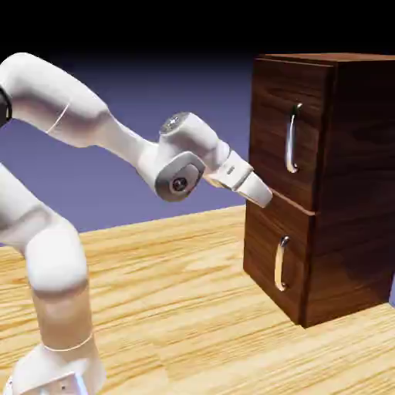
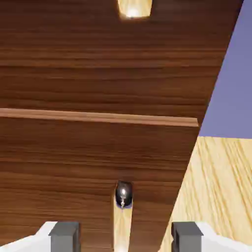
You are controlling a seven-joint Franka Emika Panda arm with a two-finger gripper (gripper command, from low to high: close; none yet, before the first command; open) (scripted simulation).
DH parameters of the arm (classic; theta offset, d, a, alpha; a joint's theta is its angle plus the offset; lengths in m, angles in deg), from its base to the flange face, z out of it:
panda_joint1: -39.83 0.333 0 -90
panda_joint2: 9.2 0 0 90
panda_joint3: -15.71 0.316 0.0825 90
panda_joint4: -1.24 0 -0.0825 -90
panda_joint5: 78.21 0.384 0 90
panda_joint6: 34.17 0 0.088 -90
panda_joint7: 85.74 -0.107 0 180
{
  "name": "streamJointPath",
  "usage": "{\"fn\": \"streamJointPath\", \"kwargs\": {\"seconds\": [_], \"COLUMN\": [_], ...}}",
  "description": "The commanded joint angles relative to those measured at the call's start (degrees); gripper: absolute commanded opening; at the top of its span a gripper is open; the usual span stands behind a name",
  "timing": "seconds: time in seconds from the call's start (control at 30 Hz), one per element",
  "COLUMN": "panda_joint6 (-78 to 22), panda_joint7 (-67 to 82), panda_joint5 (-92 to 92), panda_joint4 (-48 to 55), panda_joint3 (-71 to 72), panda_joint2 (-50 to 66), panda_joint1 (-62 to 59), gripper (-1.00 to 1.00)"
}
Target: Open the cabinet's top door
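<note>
**Operator:** Where is the task's target sitting?

**Technician:** The top door [image 1: 270, 146] is forming the upper front of the cabinet [image 1: 362, 139] and is lying shut. Its curved silver handle [image 1: 292, 139] is standing upright, toward one o'clock from the fingertips in the exterior view. In the hand view, the handle's near end is showing at twelve o'clock.

**Operator:** What state is the gripper [image 2: 125, 237] presenting?

**Technician:** Its two fingers are standing spread, one at seven o'clock and one at five in the hand view. They are pinching nothing.

**Operator:** Why are they standing side by side?

**Technician:** Both handles are running upright, so this spacing is probably suiting a grip across a bar, one finger on each side.

**Operator:** Is the height serving the task?

**Technician:** Not fully, in my judgement. In the exterior view the hand is pointing toward four o'clock, near the seam [image 2: 98, 116] between the doors. The lower handle [image 2: 122, 221] is appearing at six o'clock in the hand view, between the finger lines. Closing there would be risking the wrong door.

**Operator:** What is the next step requiring?

**Technician:** The task is waiting at the approach stage. The hand is needing a rise to the upper handle, with the fingers remaining spread until they are straddling the bar.
</note>
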Motion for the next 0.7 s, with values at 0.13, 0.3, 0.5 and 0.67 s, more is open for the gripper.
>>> {"fn": "streamJointPath", "kwargs": {"seconds": [0.13, 0.3, 0.5, 0.67], "panda_joint6": [-2.9, -5.9, -9.4, -12.3], "panda_joint7": [8.1, 16.2, 25.9, 33.9], "panda_joint5": [-12.5, -24.9, -39.9, -52.3], "panda_joint4": [1.2, 2.4, 3.9, 5.1], "panda_joint3": [-5.3, -10.6, -16.9, -22.2], "panda_joint2": [-3.8, -7.7, -12.3, -16.1], "panda_joint1": [6.2, 12.4, 19.8, 26.0], "gripper": [0.00, 0.00, 0.00, 0.00]}}
